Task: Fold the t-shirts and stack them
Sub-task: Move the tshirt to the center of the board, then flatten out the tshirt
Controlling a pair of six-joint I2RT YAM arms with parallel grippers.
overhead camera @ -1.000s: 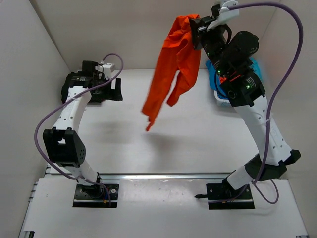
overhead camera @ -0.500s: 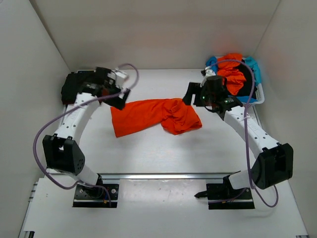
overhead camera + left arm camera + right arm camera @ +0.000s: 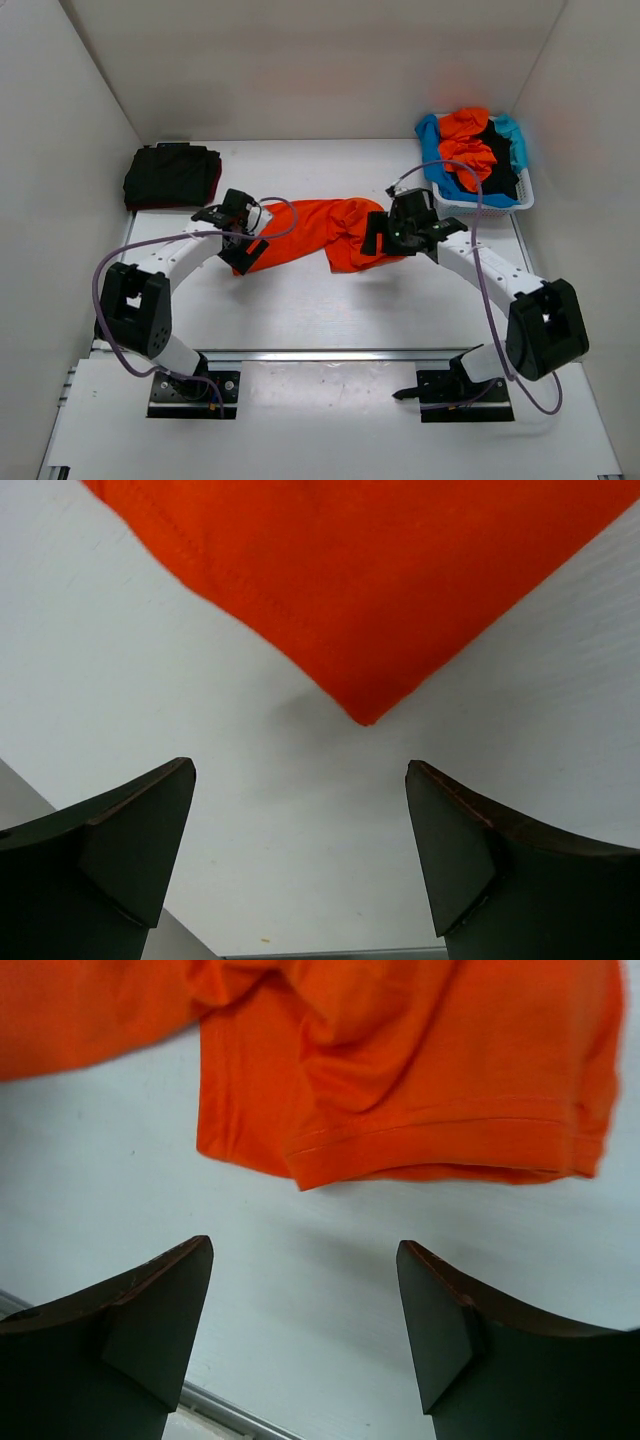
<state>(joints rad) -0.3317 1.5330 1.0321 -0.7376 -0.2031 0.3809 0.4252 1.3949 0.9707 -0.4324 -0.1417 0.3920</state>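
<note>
The orange shirt lies bunched in the middle of the desk. Bits of its ends are hidden from above. The left gripper is wide open by its corner, holding nothing. The right gripper is open and empty too.

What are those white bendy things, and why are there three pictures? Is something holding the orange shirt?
They are two robot arms bolted to a white table, each ending in a two-finger hand. The big picture looks down from above. The other two come from little cameras on the wrists, so dark fingers show at the bottom. An orange t-shirt lies crumpled on the table. The left hand and the right hand are both open, holding nothing. A dark folded pile sits far left; a white basket of more shirts sits far right.
</note>
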